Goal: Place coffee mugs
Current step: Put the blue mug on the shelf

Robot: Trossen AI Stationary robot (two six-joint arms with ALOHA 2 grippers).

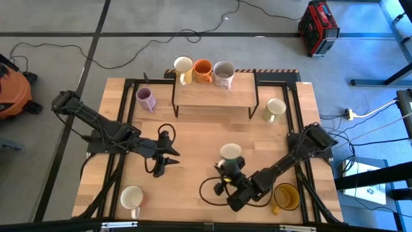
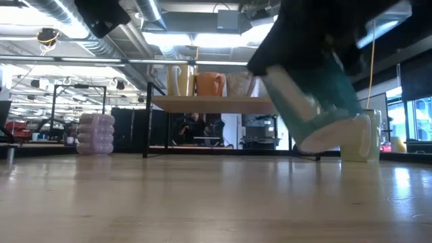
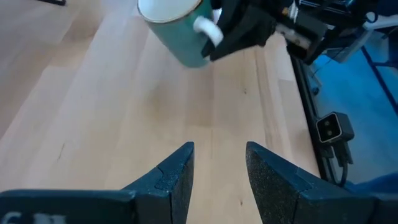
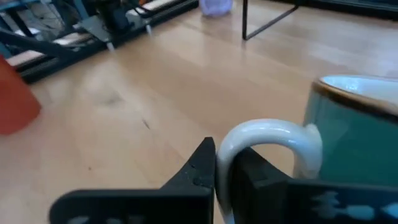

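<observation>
Pale wood bench, grey floor with cables around it. My right tool is pinched on the teal mug's white handle, mid-bench. My left tool hangs spread nearby. The low view alone shows the mug tilted, lit workshop behind.

A teal mug hangs tilted just above the desk under a dark arm; behind it a wooden shelf carries cream, orange and greyish mugs; a lilac mug sits far left.
</observation>
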